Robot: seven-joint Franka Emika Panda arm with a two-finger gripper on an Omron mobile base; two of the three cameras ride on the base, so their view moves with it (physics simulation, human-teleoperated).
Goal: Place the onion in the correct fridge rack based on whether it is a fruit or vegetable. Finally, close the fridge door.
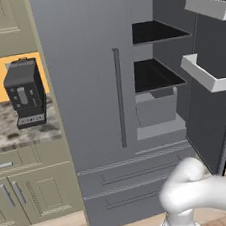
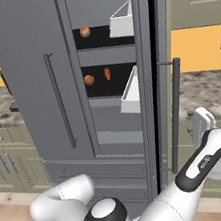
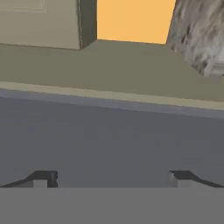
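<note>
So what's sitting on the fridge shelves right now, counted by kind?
Round orange-brown balls: 2, one on the upper shelf, one on the lower shelf
Slim orange piece, likely a carrot: 1, beside the lower ball
Total: 3
Which ball is the onion I cannot tell.

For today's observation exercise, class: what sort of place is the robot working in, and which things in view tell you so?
A simulated home kitchen, most likely. A tall grey fridge stands with its right door open on shelves of produce, a coffee machine sits on a speckled stone counter, and panelled cabinets run below.
</note>
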